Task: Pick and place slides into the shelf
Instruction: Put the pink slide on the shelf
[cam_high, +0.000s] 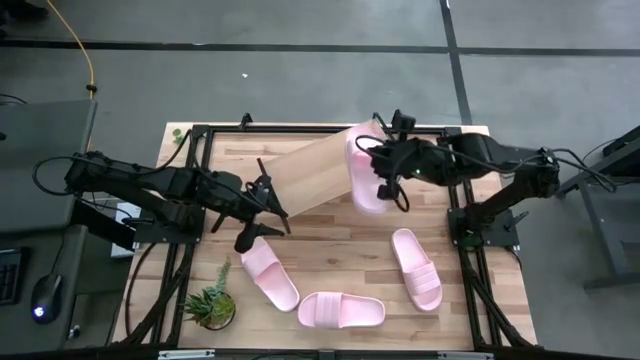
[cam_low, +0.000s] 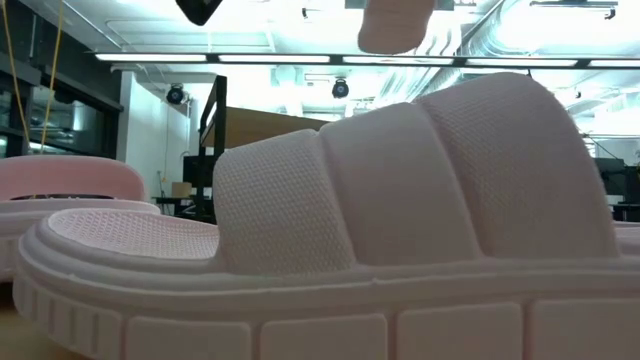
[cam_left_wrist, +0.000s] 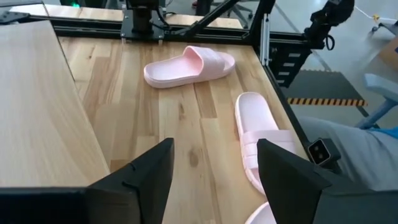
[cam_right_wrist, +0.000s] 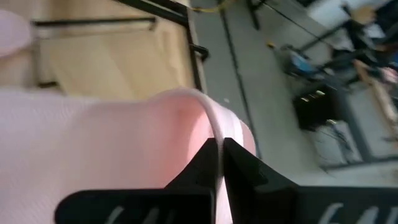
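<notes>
A light-pink slide (cam_high: 367, 172) hangs over the right end of the slanted light-wood shelf (cam_high: 305, 172), with my right gripper (cam_high: 382, 190) shut on it. In the low view its end (cam_low: 395, 25) shows high up. Three more slides lie sole-down on the tabletop: one at the near left (cam_high: 268, 275), one at the near middle (cam_high: 342, 311), one at the right (cam_high: 416, 267). My left gripper (cam_high: 265, 225) hovers open above the table by the shelf's left end, and its wrist view shows the open fingers (cam_left_wrist: 149, 180) over bare wood, with two slides (cam_left_wrist: 189, 65) (cam_left_wrist: 261, 143) beyond. My right gripper pinches a thin pink edge of the slide (cam_right_wrist: 214, 127) between its two shut fingers; it looks like the strap's rim, though I cannot tell for sure. The fingers come slanting down from the table's right side. The slide is lifted clear of the tabletop, above the shelf's right end.
A small potted plant (cam_high: 210, 305) stands at the near left corner. The black frame rails (cam_high: 460, 215) run along the table's sides. Bare wood lies between the shelf and the three slides. The middle slide (cam_low: 400, 230) fills the low view.
</notes>
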